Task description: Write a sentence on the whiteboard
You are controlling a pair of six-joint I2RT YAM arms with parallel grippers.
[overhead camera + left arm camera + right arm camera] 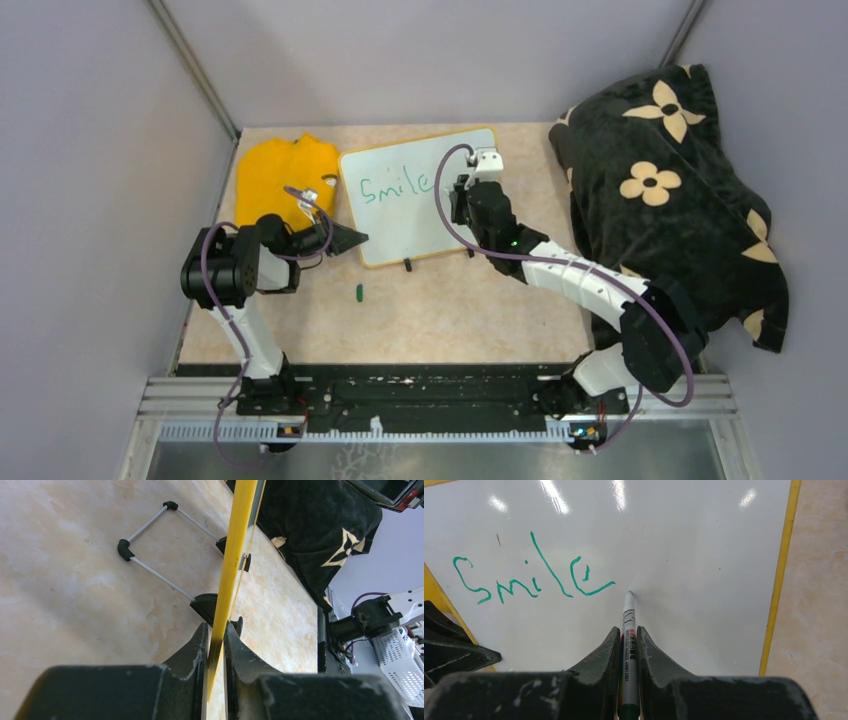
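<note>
The rectangular glossy whiteboard (420, 225) (704, 555) with its thin yellow frame and rounded corners sits on the far middle of the beige marbled worktop (450, 310), its two small black clip feet (407, 265) at the near edge. The sentence (395, 187) (531, 575) consists of one green handwritten word, "Smile", across the upper left part of the board; the rest of the white surface is bare. A grey-barrelled marker (629, 630) with printed lettering has its tip at the board's surface just right of and a little below the final "e". The right end effector (626, 632) is pinching that marker, its two black fingers pressed against the barrel on either side. The left end effector (216, 630) (350, 238) is clamped on the board's left frame edge near the near-left corner, the yellow-looking frame strip (235, 555) running up from between its fingers. In the left wrist view a thin grey wire bracket with black corner caps (150, 545) lies on the worktop beside that edge. A folded yellow cloth (275, 175) lies just left of the board, a small green cap (359, 293) rests on the worktop in front of it, and a black blanket with cream flower shapes (670, 190) is heaped at the right.
</note>
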